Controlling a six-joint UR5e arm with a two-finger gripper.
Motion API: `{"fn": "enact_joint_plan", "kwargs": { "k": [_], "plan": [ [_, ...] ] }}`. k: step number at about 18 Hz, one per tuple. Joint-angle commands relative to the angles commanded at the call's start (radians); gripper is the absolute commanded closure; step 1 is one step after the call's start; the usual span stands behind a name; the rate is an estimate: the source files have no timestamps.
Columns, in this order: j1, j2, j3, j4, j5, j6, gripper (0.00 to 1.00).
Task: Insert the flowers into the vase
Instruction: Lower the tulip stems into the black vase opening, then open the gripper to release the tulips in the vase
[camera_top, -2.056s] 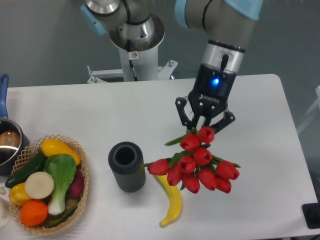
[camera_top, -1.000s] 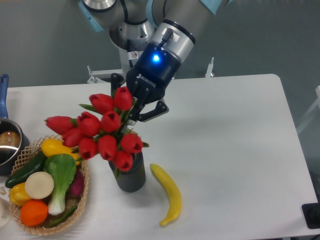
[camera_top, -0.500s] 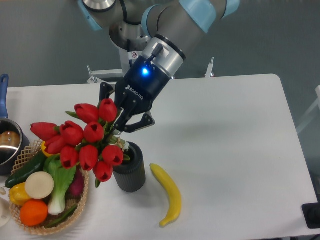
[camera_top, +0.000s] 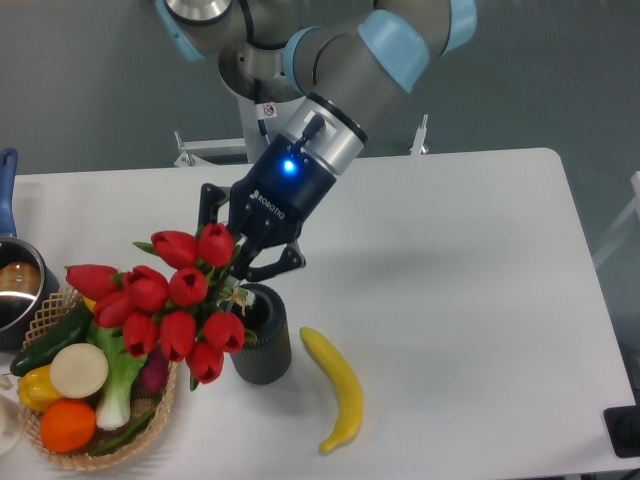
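Note:
A bunch of red tulips, the flowers (camera_top: 165, 305), leans down and to the left over the basket edge. Its stems run up and right into my gripper (camera_top: 243, 262), which is shut on them. The vase (camera_top: 262, 335), a short dark ribbed cylinder, stands on the white table right below the gripper. The stem ends sit at the vase's mouth; whether they are inside it I cannot tell. The blooms cover the vase's left side.
A woven basket (camera_top: 55, 450) with vegetables and fruit stands at the front left. A yellow banana (camera_top: 338, 385) lies just right of the vase. A blue-handled pot (camera_top: 12, 285) sits at the left edge. The arm's base (camera_top: 270, 95) stands behind the table.
The gripper carried the flowers from right of the vase across to above it, ending slightly higher. The bunch now tilts left over the basket.

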Motion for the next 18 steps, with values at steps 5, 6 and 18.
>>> {"fn": "enact_joint_plan", "kwargs": {
  "k": [5,6,18],
  "plan": [
    [-0.015,-0.029,-0.002,0.003,0.002,0.005,1.00],
    [-0.015,-0.032,-0.003,0.003,0.003,0.005,1.00],
    [-0.012,-0.040,-0.092,0.003,0.021,0.054,1.00]
  ]
}}
